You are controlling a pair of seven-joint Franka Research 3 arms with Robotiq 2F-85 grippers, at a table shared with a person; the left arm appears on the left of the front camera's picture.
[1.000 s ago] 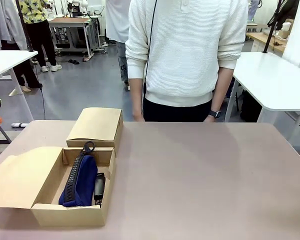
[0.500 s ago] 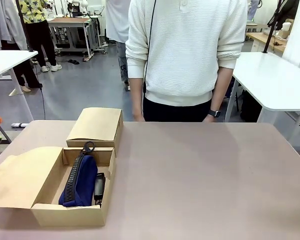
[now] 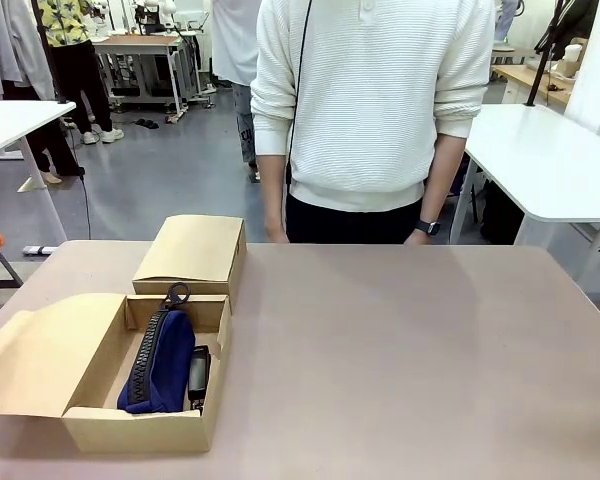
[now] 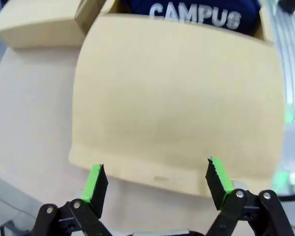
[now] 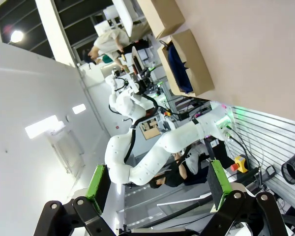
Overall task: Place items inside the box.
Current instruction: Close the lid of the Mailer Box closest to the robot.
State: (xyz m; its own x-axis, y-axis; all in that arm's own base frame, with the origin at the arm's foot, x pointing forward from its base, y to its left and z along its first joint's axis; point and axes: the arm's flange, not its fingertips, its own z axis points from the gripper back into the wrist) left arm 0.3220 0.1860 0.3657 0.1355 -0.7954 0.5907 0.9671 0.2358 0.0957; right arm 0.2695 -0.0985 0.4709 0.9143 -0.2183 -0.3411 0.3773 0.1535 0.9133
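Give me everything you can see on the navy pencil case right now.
The navy pencil case is soft fabric with a black zipper running along its top and a ring pull at the far end. It lies lengthwise inside the open box, beside a black item. White "CAMPUS" lettering shows on its side. Nothing grips it.

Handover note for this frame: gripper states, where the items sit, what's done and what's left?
Left gripper: open, nothing between its fingers, above the open box's flap.
Right gripper: open, holding nothing, off the table.
Open box: holds the navy pencil case and a black stapler beside it.
A closed box sits behind the open box.
Done: two items in.
Left: no other items lie on the table; the flap stands open.
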